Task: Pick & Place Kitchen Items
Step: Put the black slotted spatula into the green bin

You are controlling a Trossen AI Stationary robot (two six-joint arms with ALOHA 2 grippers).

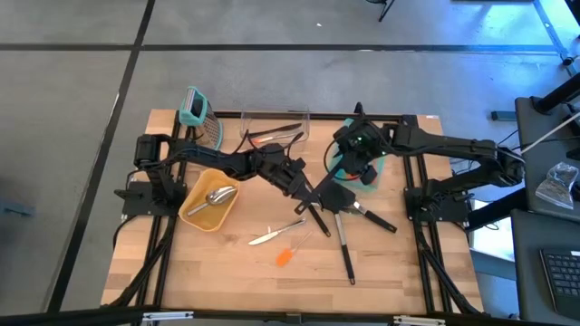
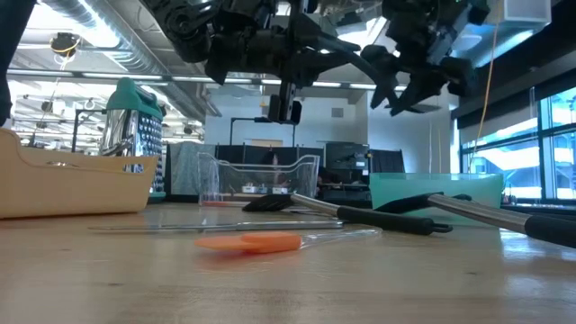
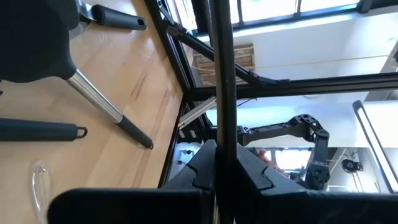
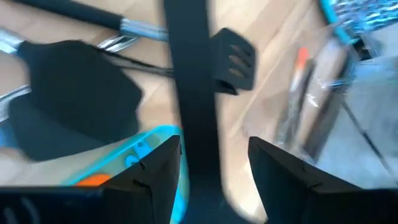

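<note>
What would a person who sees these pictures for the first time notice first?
First, the two dark arms meeting over the middle of the table: the left end effector is shut on a thin black utensil handle, and the right end effector hovers above a teal bin. Next come the yellow tray with a silver scoop at the left, and the orange spatula lying on the wood in front.

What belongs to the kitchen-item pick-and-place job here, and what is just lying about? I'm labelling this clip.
Job: black turners, black utensil in the left gripper, silver knife, orange spatula, scoop, grater, yellow bin, clear container, teal bowl.
Lying about, off the table: keyboard, clear bag.
</note>
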